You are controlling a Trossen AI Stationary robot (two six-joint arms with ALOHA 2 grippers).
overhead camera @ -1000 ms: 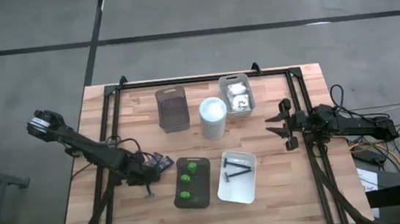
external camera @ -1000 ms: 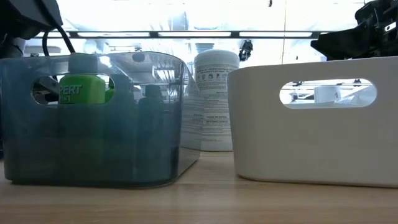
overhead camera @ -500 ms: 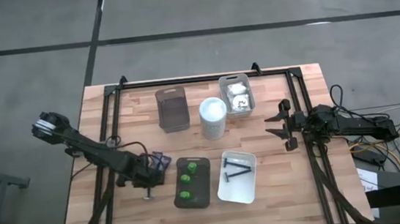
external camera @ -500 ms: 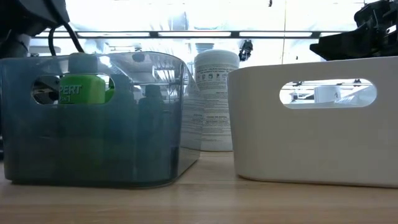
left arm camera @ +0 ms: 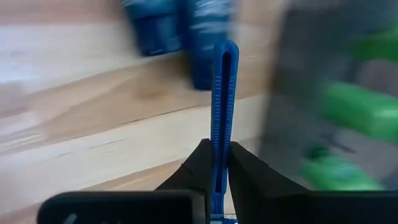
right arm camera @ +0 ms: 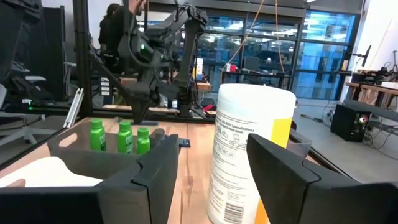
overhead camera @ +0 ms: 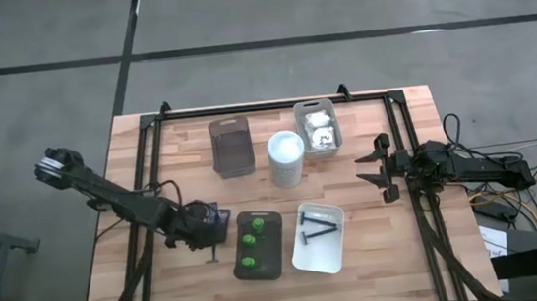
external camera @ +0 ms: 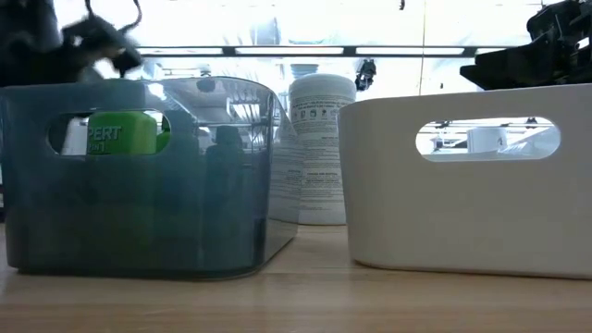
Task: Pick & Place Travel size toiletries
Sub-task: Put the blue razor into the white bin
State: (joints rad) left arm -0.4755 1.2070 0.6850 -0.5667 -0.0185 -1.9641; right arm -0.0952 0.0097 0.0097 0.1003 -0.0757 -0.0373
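My left gripper point(overhead camera: 205, 236) hangs over the table's near left, beside the dark grey tray point(overhead camera: 273, 241), and is shut on a slim blue razor point(left arm camera: 224, 93). Two navy tubes point(left arm camera: 180, 28) lie on the wood just beyond it. Three green bottles point(overhead camera: 249, 248) stand in the dark grey tray. Dark razors point(overhead camera: 317, 224) lie in the white tray point(overhead camera: 333, 253). White packets point(overhead camera: 319, 128) fill a small tray at the far side. My right gripper point(overhead camera: 377, 171) waits open at the table's right edge. My left gripper pinches the razor's ribbed blue handle point(left arm camera: 217, 163) between its two fingers, near one end. The handle lies across the fingers and sticks out on both sides of them. The fingers slant down from the table's left. The razor is clear of the wood.
A tall white cylinder point(overhead camera: 286, 159) stands mid-table, with a clear grey tray point(overhead camera: 232, 146) to its left. Black frame rails point(overhead camera: 143, 182) run along the table's left, far and right sides. Bare wood lies along the near left edge.
My left gripper has risen and shifted a little toward the dark grey tray, tipping as it went. The razor has come up off the wood with it. The navy tubes have stayed where they were.
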